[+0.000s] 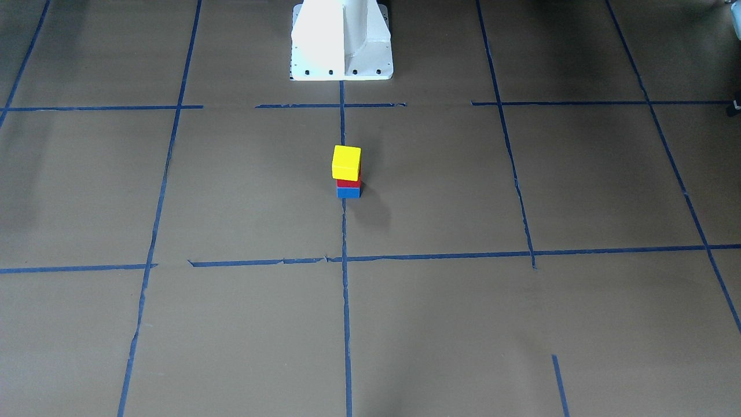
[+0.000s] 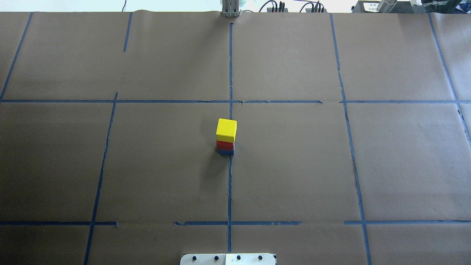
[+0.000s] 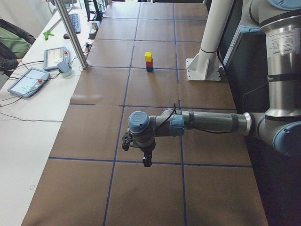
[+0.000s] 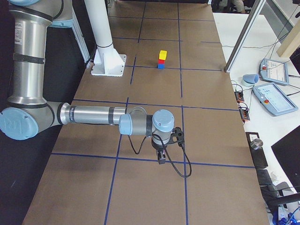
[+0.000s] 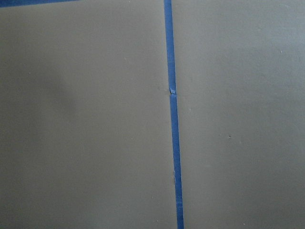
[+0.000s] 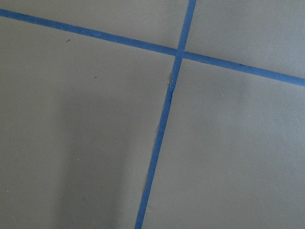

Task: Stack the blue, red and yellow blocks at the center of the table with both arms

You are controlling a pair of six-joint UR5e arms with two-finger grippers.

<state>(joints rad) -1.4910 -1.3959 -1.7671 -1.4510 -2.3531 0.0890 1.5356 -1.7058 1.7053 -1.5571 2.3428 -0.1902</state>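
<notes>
The left tool (image 3: 146, 162) hangs well above the worktop (image 1: 521, 324), pointing down with nothing seen in it. It shows only from the side, so I cannot tell how far its jaws stand apart, and its wrist camera catches no fingers, only brown paper and one of the blue tape lines (image 5: 172, 119). The same goes for the right tool (image 4: 161, 159): well above the worktop, pointing down, apparently empty, its opening impossible to judge, with a tape crossing below it in its wrist view. Well apart from both tools, out toward the middle of the worktop between them, stands the finished-looking stack. The blue block (image 1: 348, 192) sits on the paper, the red block (image 1: 348, 183) on it, and the yellow block (image 1: 346, 162) on top, all beside the centre tape line and in front of the white pedestal (image 1: 341, 40). By my reading the stacking is done and nothing remains to be picked up. The danger now lies in the arms. If either tool travels toward the centre lower than it hangs now, it could clip the tower and topple it. The yellow block also looks set slightly off the red one, though perspective may cause that, so a jolt to the worktop might slide it off.
</notes>
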